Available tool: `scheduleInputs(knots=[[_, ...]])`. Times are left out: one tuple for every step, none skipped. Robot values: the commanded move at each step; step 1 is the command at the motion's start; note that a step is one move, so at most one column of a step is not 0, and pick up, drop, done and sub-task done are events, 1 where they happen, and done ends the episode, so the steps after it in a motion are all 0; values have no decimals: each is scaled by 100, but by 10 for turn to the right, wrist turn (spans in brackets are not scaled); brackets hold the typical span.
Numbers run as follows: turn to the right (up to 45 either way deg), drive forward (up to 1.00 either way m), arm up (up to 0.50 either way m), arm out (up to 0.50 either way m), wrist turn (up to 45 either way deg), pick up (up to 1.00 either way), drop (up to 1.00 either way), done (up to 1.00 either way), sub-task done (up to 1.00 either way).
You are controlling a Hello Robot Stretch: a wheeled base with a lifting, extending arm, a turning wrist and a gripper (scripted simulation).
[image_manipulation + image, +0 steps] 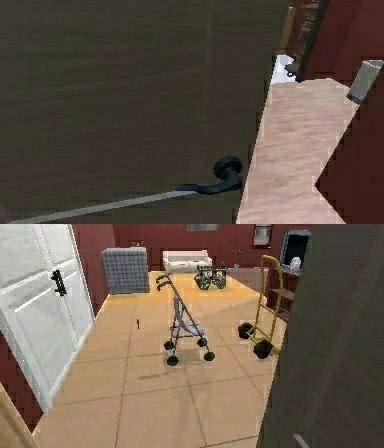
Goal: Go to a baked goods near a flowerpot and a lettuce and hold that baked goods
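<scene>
Forward view: open floor (130, 394), stroller (183, 324) mid-room, yellow hand truck (265, 309) right, shelf unit (285, 289) behind it. Which way the baked goods lies from the hand: cannot tell. Hand's state: cannot tell. Arm side view: dark panel (120, 90) close alongside.
</scene>
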Motion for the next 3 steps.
scheduleInputs(knots=[[0, 70, 0, 0, 0, 0, 0, 0, 0], [210, 0, 0, 0, 0, 0, 0, 0, 0], [0, 25, 0, 0, 0, 0, 0, 0, 0]])
